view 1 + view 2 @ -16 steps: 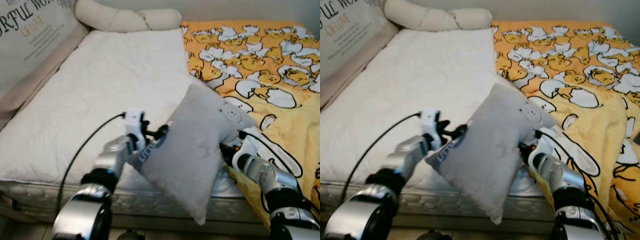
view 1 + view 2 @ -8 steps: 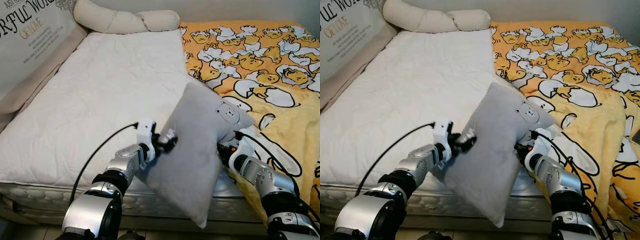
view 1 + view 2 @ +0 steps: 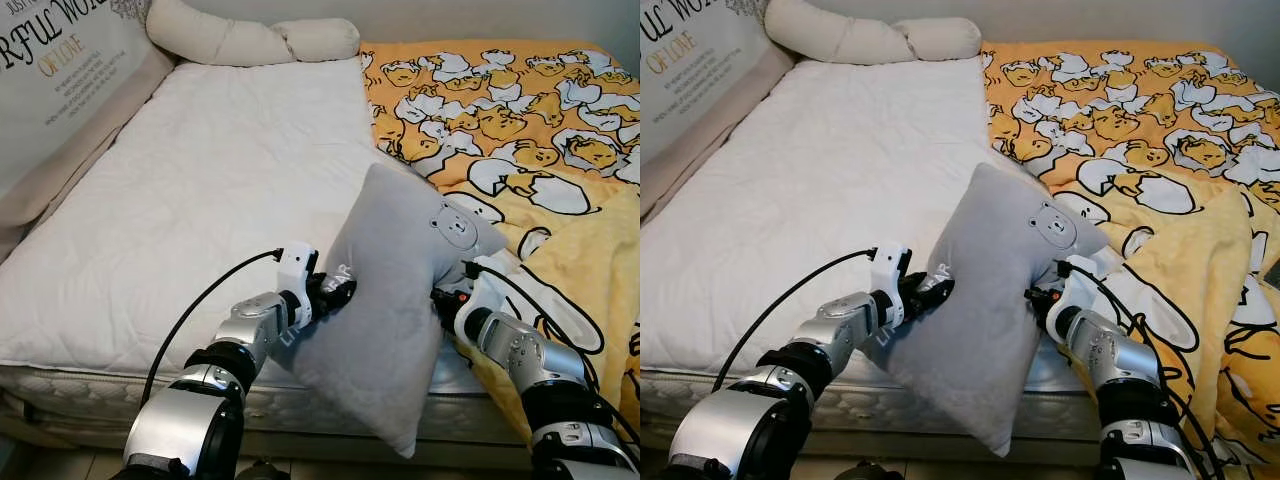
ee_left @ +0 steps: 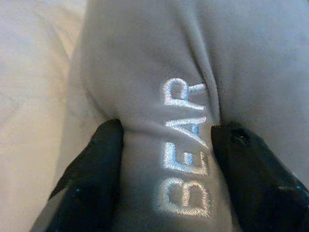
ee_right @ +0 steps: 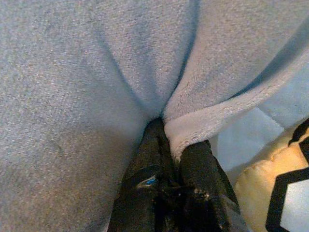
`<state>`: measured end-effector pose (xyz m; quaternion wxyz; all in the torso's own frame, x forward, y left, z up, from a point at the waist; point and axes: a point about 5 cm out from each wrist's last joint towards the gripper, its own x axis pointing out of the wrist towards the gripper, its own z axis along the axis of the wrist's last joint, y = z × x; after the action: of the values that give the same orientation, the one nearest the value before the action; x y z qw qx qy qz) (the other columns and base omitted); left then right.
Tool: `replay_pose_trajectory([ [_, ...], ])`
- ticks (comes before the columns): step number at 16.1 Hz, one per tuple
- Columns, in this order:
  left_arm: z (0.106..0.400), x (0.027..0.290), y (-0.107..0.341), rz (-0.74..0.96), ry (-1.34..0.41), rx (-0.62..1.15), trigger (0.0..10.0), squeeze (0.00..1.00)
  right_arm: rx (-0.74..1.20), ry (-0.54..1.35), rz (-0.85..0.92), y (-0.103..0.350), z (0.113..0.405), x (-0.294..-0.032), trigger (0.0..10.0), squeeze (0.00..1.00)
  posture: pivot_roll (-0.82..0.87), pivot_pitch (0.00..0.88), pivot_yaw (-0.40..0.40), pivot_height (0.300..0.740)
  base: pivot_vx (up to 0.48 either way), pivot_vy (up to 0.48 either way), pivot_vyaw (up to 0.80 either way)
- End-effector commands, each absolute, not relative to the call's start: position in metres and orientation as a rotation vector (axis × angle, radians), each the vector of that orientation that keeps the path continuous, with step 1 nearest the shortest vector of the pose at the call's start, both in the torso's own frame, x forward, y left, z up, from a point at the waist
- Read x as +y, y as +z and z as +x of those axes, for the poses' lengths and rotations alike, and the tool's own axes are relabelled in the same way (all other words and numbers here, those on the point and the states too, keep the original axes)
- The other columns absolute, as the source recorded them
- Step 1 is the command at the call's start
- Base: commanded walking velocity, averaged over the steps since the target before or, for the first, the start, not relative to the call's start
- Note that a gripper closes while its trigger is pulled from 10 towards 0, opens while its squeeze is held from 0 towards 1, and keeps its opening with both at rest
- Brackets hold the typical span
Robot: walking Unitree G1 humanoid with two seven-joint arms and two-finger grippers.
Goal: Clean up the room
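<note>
Two grippers: we have both engaged on one grey pillow (image 3: 395, 300), which sits at lower centre of the left eye view, lifted on end above the near edge of the mattress (image 3: 200, 200).
Pillow: tilted, upper corner toward the orange duvet (image 3: 540, 130), lower corner hanging past the bed edge at the bottom of the frame; a small bear face is stitched near its upper right.
Left gripper (image 4: 164, 169): our fingers (image 4: 94, 174) stand moderately apart, pressed into the pillow's left side, with a fold carrying the embroidered word BEAR bulging between them.
Right gripper (image 5: 171, 159): our fingers are nearly together, pinching a seam flap on the pillow's right edge, close to the duvet.
Step in hand: we judge this a two-handed carry, with placement not yet done.
Next move: probably a carry toward the cream bolster (image 3: 250, 35) at upper left of the frame, at the head of the bed; both arms should travel together so the fabric does not slip from the thin right-hand pinch.
Risk: we judge that the limp lower corner could drag on the mattress edge.
</note>
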<state>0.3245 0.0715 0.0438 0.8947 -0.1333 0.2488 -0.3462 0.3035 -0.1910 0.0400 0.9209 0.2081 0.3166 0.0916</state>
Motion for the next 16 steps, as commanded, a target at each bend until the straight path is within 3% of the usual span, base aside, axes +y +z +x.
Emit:
replay_pose_trajectory([
  [1,0.322,0.062,0.044,-0.332,-0.771,0.558,0.0,0.00,0.650,0.288,0.436,0.045,0.310,-0.168,0.0,0.00,-0.02,0.000,0.062,0.740,0.000,0.000,0.00],
  [3,0.320,0.061,0.045,-0.420,-0.805,0.605,0.0,0.00,0.648,0.297,0.440,0.046,0.312,-0.165,0.0,0.00,-0.01,0.000,0.057,0.740,0.000,0.000,0.00],
  [10,0.320,0.069,0.041,-0.281,-0.782,0.608,0.0,0.00,0.630,0.351,0.437,0.053,0.321,-0.151,0.0,0.00,0.02,0.000,0.039,0.740,0.000,0.000,0.00],
  [16,0.322,0.087,0.045,-0.415,-0.721,0.581,0.0,0.00,0.554,0.396,0.482,0.071,0.330,-0.127,0.0,0.00,0.03,0.000,0.039,0.740,0.000,0.000,0.00],
])
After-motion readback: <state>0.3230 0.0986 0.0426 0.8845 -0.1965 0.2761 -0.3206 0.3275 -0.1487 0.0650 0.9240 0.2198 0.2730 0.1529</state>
